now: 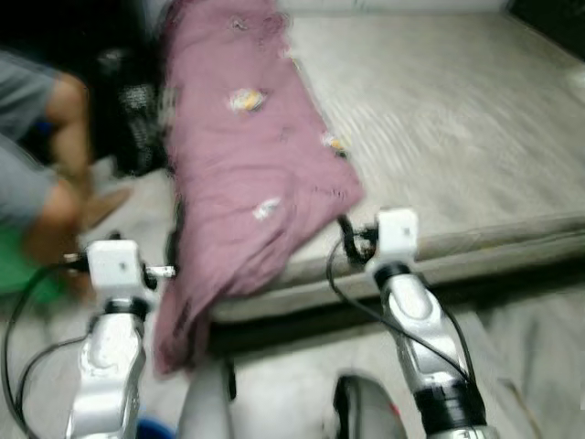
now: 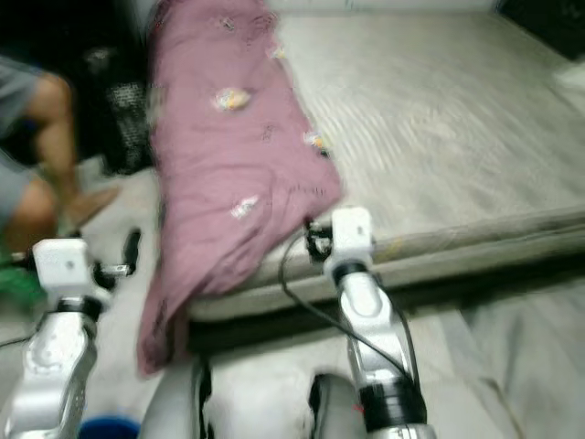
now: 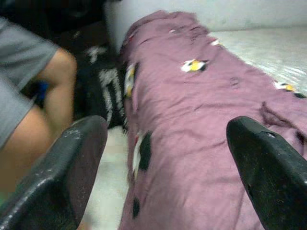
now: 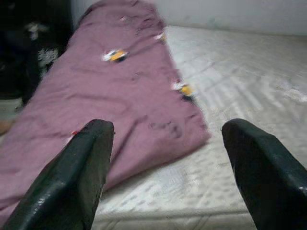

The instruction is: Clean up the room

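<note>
My arms (image 1: 110,366) are silver with white wrist blocks (image 1: 398,229), looped black cables (image 1: 352,297), and matte black fingers (image 3: 72,167).

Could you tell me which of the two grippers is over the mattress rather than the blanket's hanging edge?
The right gripper, open above the mattress; the left gripper faces the mauve blanket.

Blurred frames. Low bare mattress (image 1: 457,137), grey-beige with a quilted surface, takes up most of the room ahead; edge piping runs along its near side. Pale wall (image 3: 230,14) behind its head end. Light grey floor (image 1: 530,347) in front, with a dark gap under the mattress edge. Far left corner is dark; a person's bare legs (image 1: 64,183) there.
</note>
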